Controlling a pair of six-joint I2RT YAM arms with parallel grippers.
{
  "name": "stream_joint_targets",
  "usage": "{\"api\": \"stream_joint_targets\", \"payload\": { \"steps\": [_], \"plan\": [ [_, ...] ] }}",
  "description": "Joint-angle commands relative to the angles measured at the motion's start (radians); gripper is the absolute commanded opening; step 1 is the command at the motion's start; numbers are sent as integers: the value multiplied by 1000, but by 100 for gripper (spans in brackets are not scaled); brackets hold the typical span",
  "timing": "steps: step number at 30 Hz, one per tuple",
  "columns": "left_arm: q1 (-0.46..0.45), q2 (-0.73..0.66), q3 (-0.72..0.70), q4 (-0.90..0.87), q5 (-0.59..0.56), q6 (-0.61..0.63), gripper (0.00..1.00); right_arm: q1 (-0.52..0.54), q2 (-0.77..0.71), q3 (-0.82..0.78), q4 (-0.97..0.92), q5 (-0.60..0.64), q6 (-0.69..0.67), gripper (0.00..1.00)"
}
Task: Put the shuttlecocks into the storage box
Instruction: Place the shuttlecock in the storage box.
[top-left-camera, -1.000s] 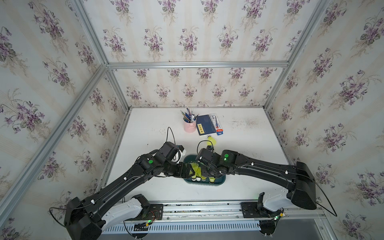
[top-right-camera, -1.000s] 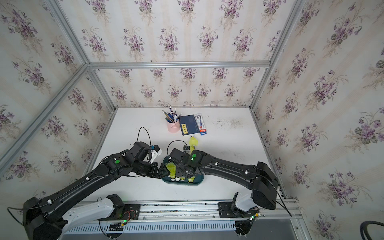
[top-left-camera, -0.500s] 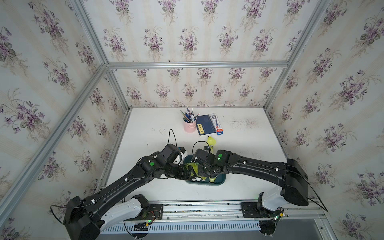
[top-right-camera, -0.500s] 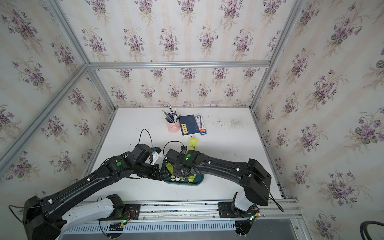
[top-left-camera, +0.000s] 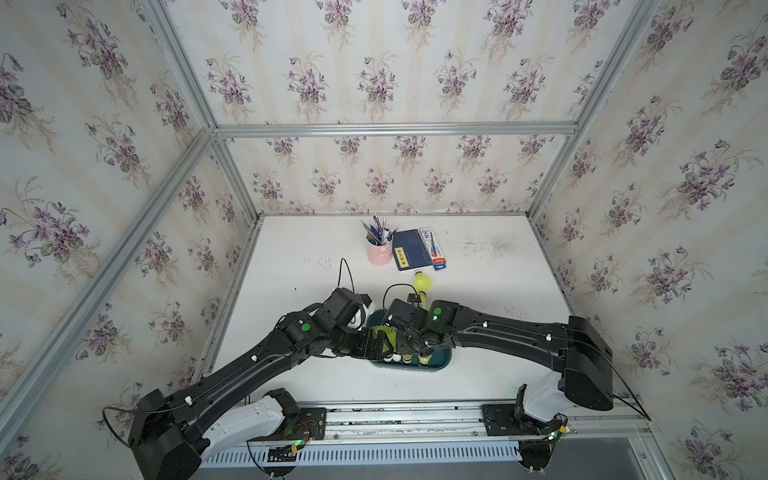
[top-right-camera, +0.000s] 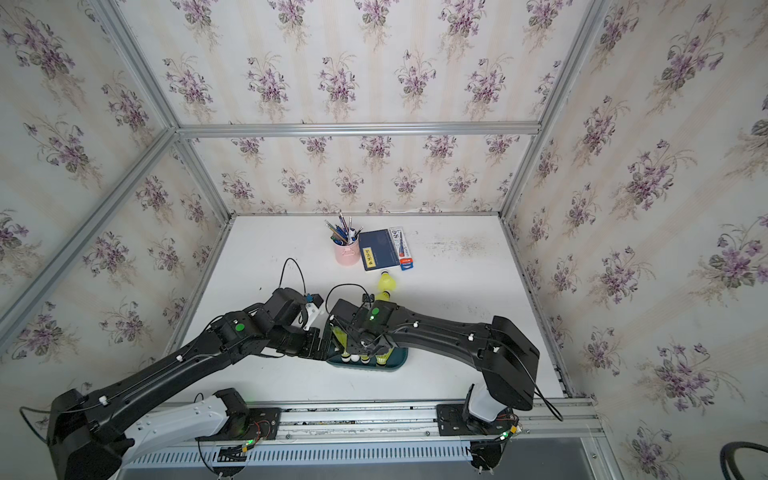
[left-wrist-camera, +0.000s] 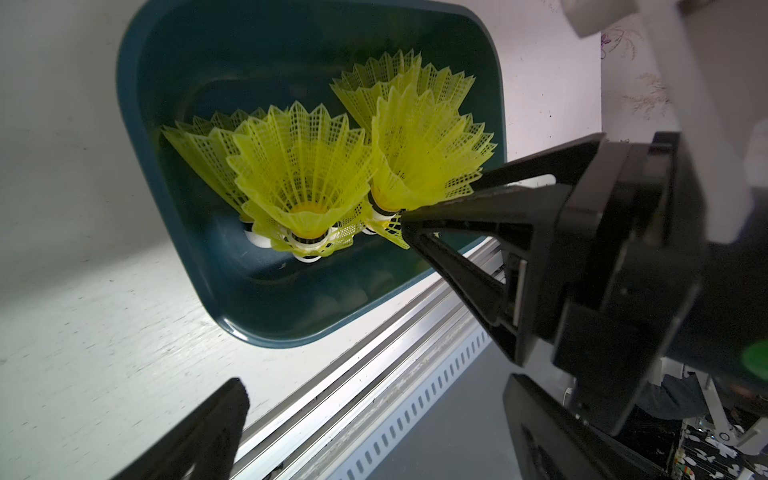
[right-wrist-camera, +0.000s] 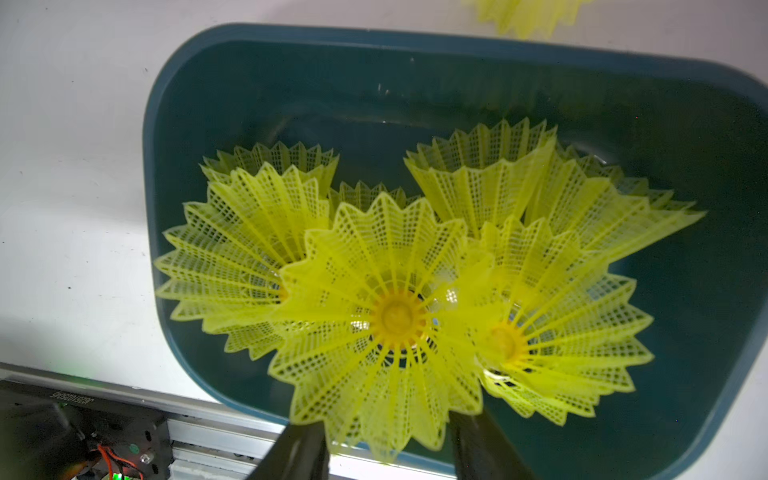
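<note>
Storage box (top-left-camera: 440, 365) near six o'clock on the bench (top-left-camera: 478, 291) in both top views, loose shuttlecock (top-left-camera: 422, 284) at its twelve. Left wrist view: left hand (left-wrist-camera: 374, 390) spread, empty; shuttlecocks (left-wrist-camera: 303, 178) corks-down inside the box. Right wrist view: right hand (right-wrist-camera: 386, 449) flanks one skirt; grip unclear.

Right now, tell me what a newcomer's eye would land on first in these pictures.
The neon yellow shuttlecocks grab the eye first, crowded together inside the dark teal storage box at the near edge of the white table. The right gripper reaches in with its jaws on either side of one skirt. At least one stray shuttlecock lies on the table beyond the box.
</note>
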Motion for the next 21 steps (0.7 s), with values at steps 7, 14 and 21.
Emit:
{"api": "stream_joint_targets", "payload": {
  "steps": [7, 14, 21],
  "plan": [
    [-3, 6, 18, 21, -16, -8, 100, 2, -55, 29, -77, 22, -7, 48],
    [-4, 12, 41, -24, -57, -23, 100, 2, -69, 66, -111, 30, -15, 48],
    [-3, 30, 85, -52, -79, -28, 100, -24, -62, 88, -109, 46, -29, 45]
  ]
}}
